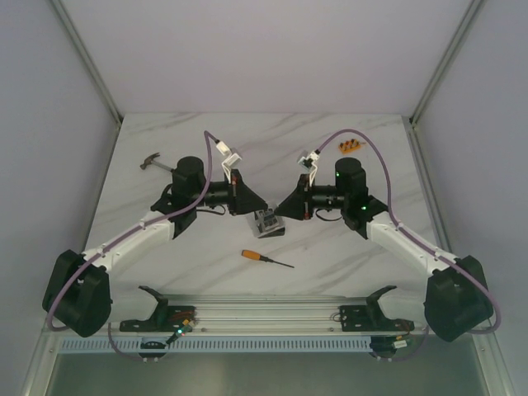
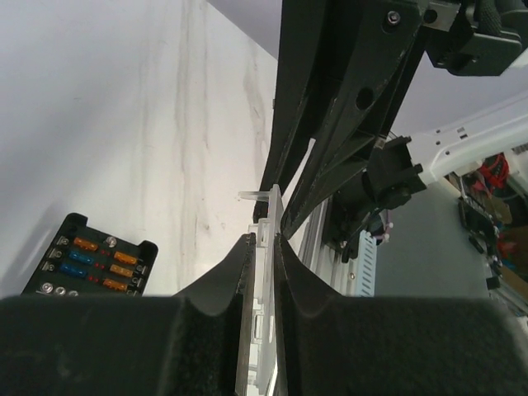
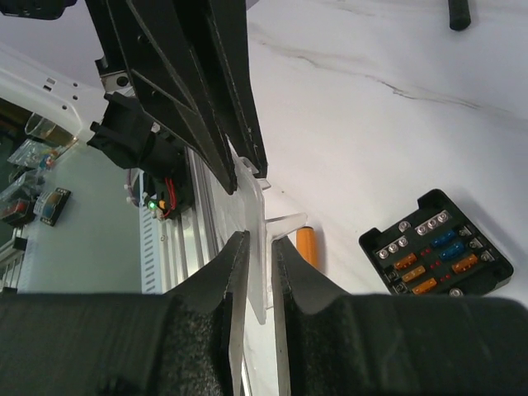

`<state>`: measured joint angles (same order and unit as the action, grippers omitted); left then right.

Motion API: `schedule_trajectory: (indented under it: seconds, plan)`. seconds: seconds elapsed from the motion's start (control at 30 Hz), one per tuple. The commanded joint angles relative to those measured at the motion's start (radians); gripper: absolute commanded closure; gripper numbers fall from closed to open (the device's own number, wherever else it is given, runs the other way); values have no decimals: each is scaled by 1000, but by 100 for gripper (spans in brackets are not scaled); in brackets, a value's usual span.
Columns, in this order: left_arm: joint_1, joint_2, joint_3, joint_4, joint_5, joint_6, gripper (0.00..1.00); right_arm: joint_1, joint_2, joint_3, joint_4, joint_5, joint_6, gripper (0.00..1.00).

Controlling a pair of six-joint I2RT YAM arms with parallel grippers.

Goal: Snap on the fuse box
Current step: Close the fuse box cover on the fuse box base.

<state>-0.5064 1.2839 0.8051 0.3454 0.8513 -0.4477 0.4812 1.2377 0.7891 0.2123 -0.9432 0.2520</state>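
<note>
Marble tabletop [image 1: 330, 264] is carrying the fuse box [image 3: 435, 245], which is lying face-up with its fuses showing, between the 2 arms. Left gripper [image 2: 264, 243] and right gripper [image 3: 261, 243] are both pinching the same clear cover [image 2: 267, 216] on edge, apart from the box. My worry: 2 grips pulling against each other could be twisting the thin cover, so it slips or lands skewed and fails to snap

Bright, even light; faint soft shadows; near foreground slightly blurred.
</note>
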Motion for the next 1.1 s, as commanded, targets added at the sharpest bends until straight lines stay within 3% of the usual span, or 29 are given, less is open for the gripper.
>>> schedule_trajectory:
  seconds: [0.0, 0.13, 0.37, 0.63, 1.07]
  plan:
    - [9, -3, -16, 31, -195, -17, 83, 5, 32, -34, 15, -1, 56, 100]
    - [21, -39, -67, 5, -409, -68, 63, -10, 89, -72, 82, 28, 143, 100]
    - [31, -55, -139, -27, -623, -173, 51, -27, 198, -91, 151, 41, 212, 100]
    - [24, -62, -194, -78, -693, -274, 37, -41, 295, -107, 368, 35, 387, 100]
    - [-24, 21, -204, -83, -726, -372, 31, -41, 404, -129, 624, 126, 619, 100]
